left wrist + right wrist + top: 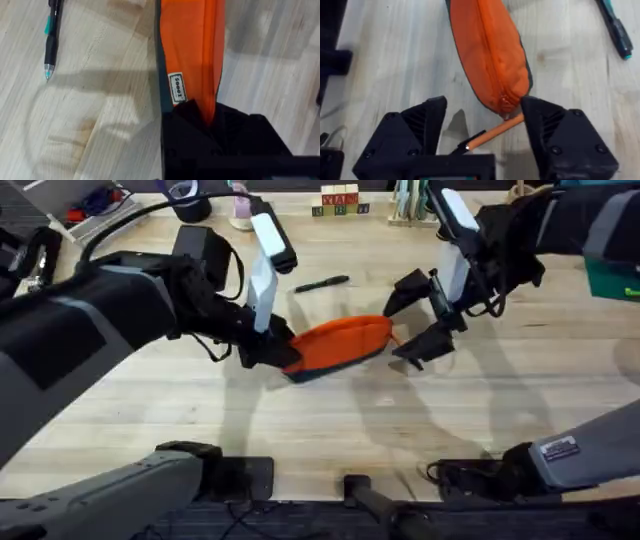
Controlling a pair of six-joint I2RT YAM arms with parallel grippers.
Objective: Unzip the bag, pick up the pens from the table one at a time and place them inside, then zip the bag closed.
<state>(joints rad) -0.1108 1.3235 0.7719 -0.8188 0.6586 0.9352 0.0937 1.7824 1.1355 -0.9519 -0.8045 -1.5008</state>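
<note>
The bag (340,343) lies on its side in the middle of the table (330,420). Its zip looks closed all the way along.

My left gripper (272,350) pinches the left end of the bag tight. I think I hold it there so the bag cannot slide when the zip gets pulled.

My right gripper (418,320) hangs at the right end of the bag with its fingers (565,137) spread wide and holding nothing. The zip pull (506,104) sits just in front of them. I think that hand is lined up to grab the pull.

The orange zip pull sticks out right under my right gripper, from the bag's end. The black pen (322,283) lies on the far side of the bag, a little apart from it. The pen is not inside yet.
</note>
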